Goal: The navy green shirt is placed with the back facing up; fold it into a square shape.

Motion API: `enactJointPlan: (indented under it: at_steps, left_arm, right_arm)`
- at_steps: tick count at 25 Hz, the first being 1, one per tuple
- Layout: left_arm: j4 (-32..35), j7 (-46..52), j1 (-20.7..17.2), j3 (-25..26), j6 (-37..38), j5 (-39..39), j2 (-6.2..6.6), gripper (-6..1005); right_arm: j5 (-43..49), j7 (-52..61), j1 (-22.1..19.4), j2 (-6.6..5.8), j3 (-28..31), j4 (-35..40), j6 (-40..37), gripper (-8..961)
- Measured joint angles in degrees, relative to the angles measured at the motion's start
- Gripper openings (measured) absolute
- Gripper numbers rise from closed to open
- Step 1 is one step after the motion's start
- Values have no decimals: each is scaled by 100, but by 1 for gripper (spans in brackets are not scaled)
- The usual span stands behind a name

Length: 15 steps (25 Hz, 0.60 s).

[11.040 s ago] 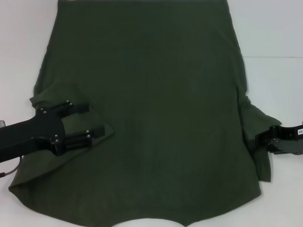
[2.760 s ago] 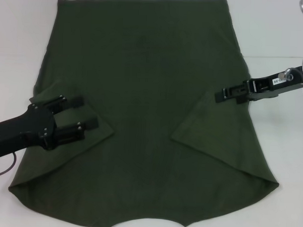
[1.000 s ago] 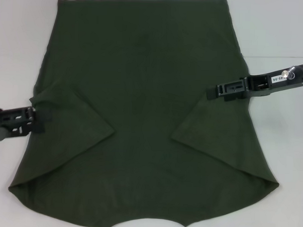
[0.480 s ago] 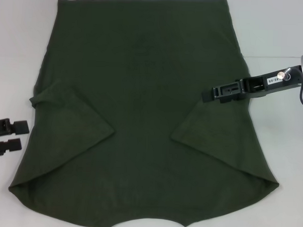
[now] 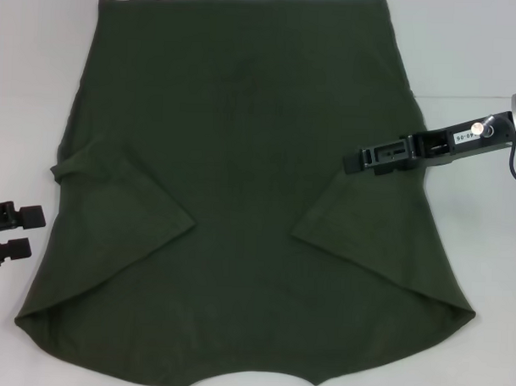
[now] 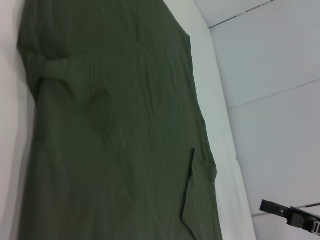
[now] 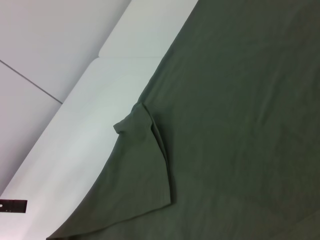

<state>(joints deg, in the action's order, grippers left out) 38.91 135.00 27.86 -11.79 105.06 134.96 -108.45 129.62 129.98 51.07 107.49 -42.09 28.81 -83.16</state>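
You see the large dark olive-green cloth shirt (image 5: pixel 241 192) spread flat on the white table (image 5: pixel 475 57), plain side up, its curved edge nearest you and its straight edge farthest away. Both short sleeves are folded inward onto the body: the left sleeve flap (image 5: pixel 126 201) and the right sleeve flap (image 5: pixel 367 222) each lie as a triangle pointing toward the middle. Your left gripper (image 5: pixel 32 230) hovers above the bare table just beside the shirt's left edge, its two black fingers apart and holding nothing. Farther back, your right gripper (image 5: pixel 354 161) reaches in over the shirt's right side above the folded sleeve; its fingers are apart.
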Motion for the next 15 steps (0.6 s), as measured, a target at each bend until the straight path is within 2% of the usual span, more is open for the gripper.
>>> enactJointPlan:
  at_steps: [15]
  left_arm:
    - [-164, 273, 1, -17, -346, 418, -3, 845]
  right_arm:
    - [-1, -81, -44, 9, -1, -53, 20, 889]
